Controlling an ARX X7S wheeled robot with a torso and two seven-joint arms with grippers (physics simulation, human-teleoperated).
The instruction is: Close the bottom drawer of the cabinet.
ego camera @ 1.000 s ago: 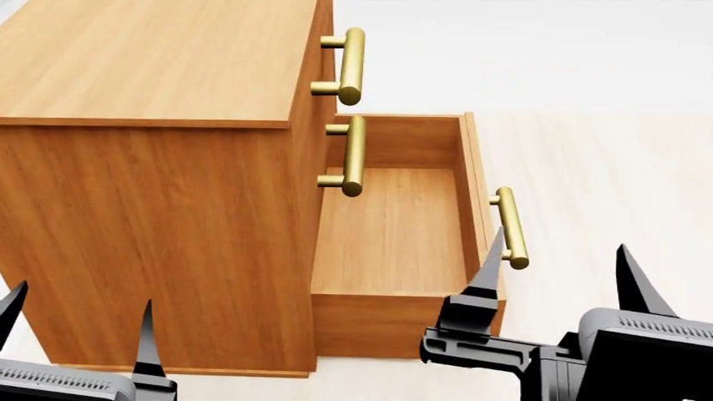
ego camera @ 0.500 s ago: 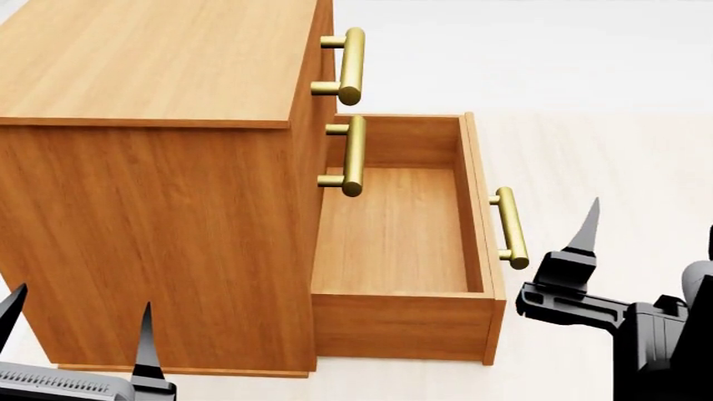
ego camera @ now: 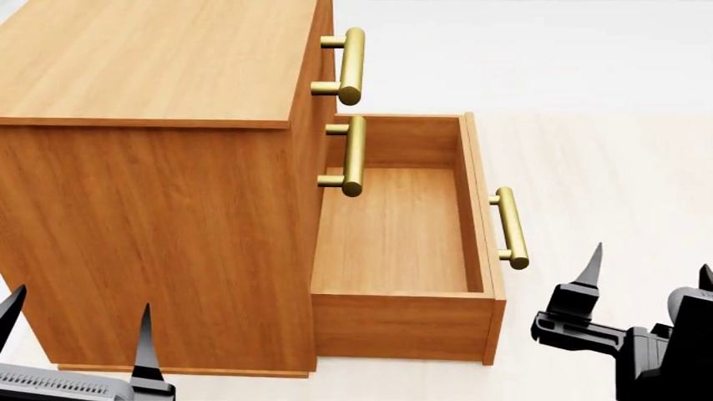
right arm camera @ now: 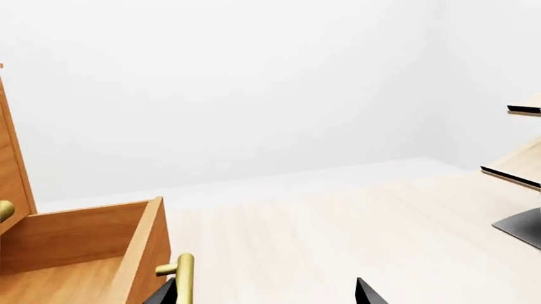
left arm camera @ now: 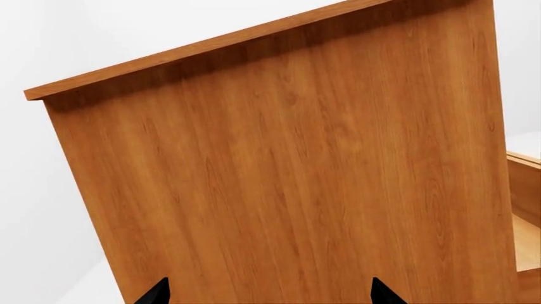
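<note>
The orange-brown cabinet (ego camera: 156,209) stands at the left of the head view, and its side panel (left arm camera: 287,171) fills the left wrist view. The bottom drawer (ego camera: 392,234) is pulled out, empty, with its brass handle (ego camera: 510,227) facing right. My right gripper (ego camera: 649,276) hangs open to the right of the drawer front, apart from the handle. In the right wrist view the drawer's front (right arm camera: 144,253) and handle (right arm camera: 184,278) lie just beside one fingertip (right arm camera: 169,294). My left gripper (ego camera: 80,313) is open, close before the cabinet's side.
The two upper drawers are shut, with brass handles (ego camera: 352,65) sticking out above the open drawer. Pale wooden floor (ego camera: 602,150) stretches to the right of the cabinet. Shelf edges (right arm camera: 515,171) show far off in the right wrist view.
My right gripper has swung right, away from the drawer's front corner, then dropped lower in the head view. The drawer and the left gripper have not moved.
</note>
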